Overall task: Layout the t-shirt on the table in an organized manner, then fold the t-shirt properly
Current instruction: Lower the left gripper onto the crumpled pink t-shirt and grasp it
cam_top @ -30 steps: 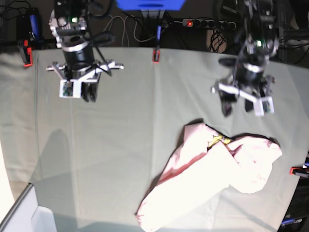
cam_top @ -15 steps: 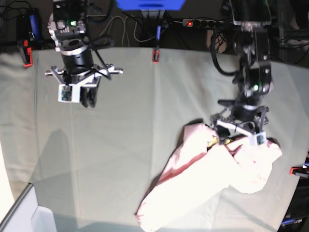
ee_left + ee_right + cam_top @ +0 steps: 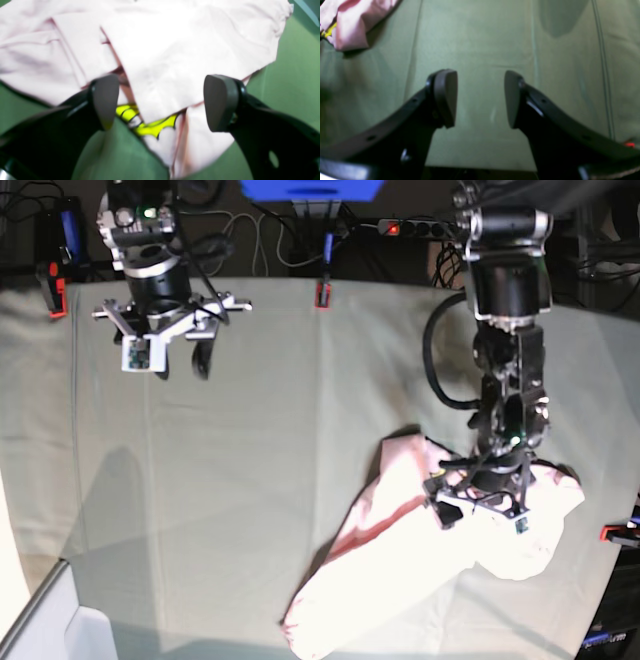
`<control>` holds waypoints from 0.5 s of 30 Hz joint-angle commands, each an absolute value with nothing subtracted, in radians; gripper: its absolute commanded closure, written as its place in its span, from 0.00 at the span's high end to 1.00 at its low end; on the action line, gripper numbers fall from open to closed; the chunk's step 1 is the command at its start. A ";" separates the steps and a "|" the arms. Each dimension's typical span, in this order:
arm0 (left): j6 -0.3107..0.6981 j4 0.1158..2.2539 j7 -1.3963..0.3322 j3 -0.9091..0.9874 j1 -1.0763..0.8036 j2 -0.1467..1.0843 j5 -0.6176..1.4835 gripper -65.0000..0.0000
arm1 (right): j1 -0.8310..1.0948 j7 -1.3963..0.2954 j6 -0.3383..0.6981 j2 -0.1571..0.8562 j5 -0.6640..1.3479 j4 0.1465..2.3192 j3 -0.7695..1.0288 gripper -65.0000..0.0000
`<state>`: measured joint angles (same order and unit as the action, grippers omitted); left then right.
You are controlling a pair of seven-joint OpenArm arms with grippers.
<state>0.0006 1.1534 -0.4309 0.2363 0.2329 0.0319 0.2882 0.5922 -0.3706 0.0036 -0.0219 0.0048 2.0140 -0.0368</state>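
Pink cotton t-shirt (image 3: 430,560) lies crumpled on the pale grey-green cloth-covered table (image 3: 260,460), toward its right near corner in the base view. Over the past second the left gripper (image 3: 161,102) has dropped from above the table onto the shirt's upper folds; judged as the approach for a first spreading grab. Its jaws stand wide apart, straddling the yellow print, pinching nothing. Right gripper (image 3: 481,98), well apart from the shirt, has parted and is empty.
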 commanded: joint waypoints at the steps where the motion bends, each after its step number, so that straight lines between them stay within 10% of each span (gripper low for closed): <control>1: 0.004 1.142 -0.383 0.232 0.260 0.033 0.292 0.79 | 0.595 -0.346 0.005 -0.022 0.002 2.031 -0.036 0.48; 15: 0.002 1.043 -0.323 0.232 0.282 -0.012 0.292 0.79 | 0.595 -0.348 0.005 -0.001 0.001 2.029 -0.021 0.48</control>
